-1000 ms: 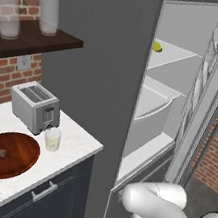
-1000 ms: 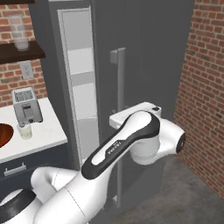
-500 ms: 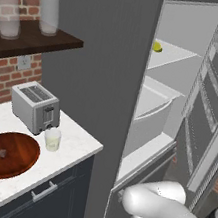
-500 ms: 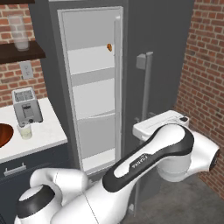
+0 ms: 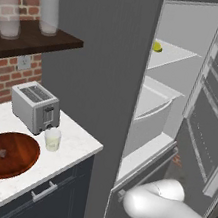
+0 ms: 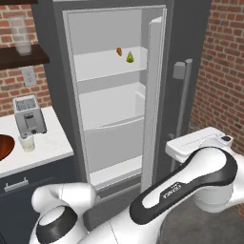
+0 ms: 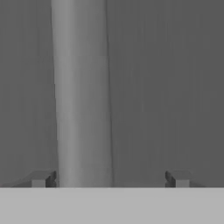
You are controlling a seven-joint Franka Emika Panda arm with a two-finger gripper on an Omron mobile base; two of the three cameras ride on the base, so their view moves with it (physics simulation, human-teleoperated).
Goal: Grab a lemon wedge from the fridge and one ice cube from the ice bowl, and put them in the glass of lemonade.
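The fridge [image 6: 114, 95] stands with its door swung wide, and the claw [image 7: 109, 178] is spread, its two tips set either side of the door's bar handle [image 7: 82, 92] without pinching it. On the upper shelf [image 6: 107, 64] sits the lemon wedge [image 6: 129, 57], just beside a small orange lump [image 6: 119, 51]; from the left base view the wedge [image 5: 157, 47] shows near the shelf's far edge. The wedge looks tiny and light, probably a bit slick and soft, so I would take it across its thicker middle with a gentle squeeze rather than at the pointed ends, where it could squirt out. On the counter [image 5: 73, 148] the glass of lemonade [image 5: 52, 139] stands just in front of the toaster [image 5: 34, 106], with the wooden ice bowl [image 5: 5, 154] near it; a small pale cube [image 5: 2, 153] lies in the bowl. That cube would likely be hard and slippery, best pinched squarely on flat faces. The glass is fragile and should not be knocked.
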